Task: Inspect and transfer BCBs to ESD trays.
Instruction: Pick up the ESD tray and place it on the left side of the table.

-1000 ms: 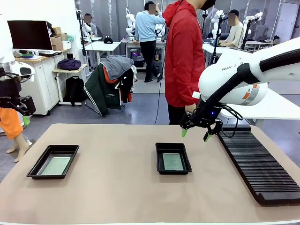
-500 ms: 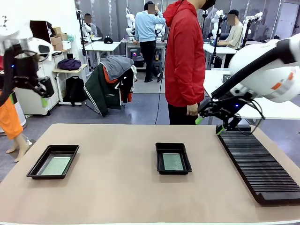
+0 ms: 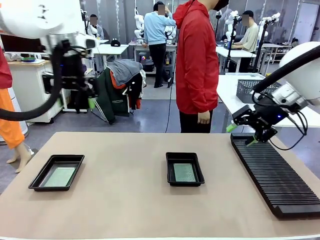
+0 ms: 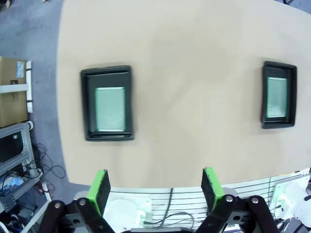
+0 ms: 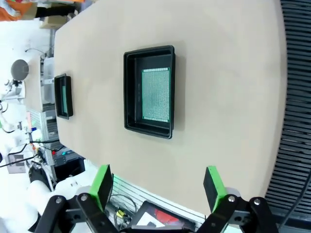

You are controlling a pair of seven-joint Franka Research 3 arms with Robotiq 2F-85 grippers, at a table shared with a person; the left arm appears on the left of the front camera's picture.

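Left tray: a black ESD tray (image 3: pixel 56 172) lies at the lower left of the front view, flat on the tan table (image 3: pixel 125 210). From the left wrist camera it sits at the left of the frame (image 4: pixel 107 103).
Board in left tray: one pale green BCB (image 3: pixel 59 177) lies flat on the floor of this tray; the black floor is visible around it.
Middle tray: the second ESD tray (image 3: pixel 184 169) is near the centre of the front view. From the right wrist camera it is in the upper middle (image 5: pixel 149 91).
Board in middle tray: a second BCB (image 3: pixel 184 172) lies flat inside; its speckled surface is clear in the right wrist view (image 5: pixel 156 94).
Left gripper: the left gripper (image 3: pixel 82 95) hangs in the air at the upper left of the front view, above the far edge of the table. Its green pads (image 4: pixel 100 189) are spread wide, with nothing between them.
Right gripper: the right gripper (image 3: pixel 241 134) is at the right of the front view, over the far end of the long black ribbed rack (image 3: pixel 275 175). Its fingers (image 5: pixel 213 187) are also spread apart, holding nothing.
Person: a person in a red jacket (image 3: pixel 196 60) stands at the far side of the table, one hand (image 3: pixel 203 117) hanging down.
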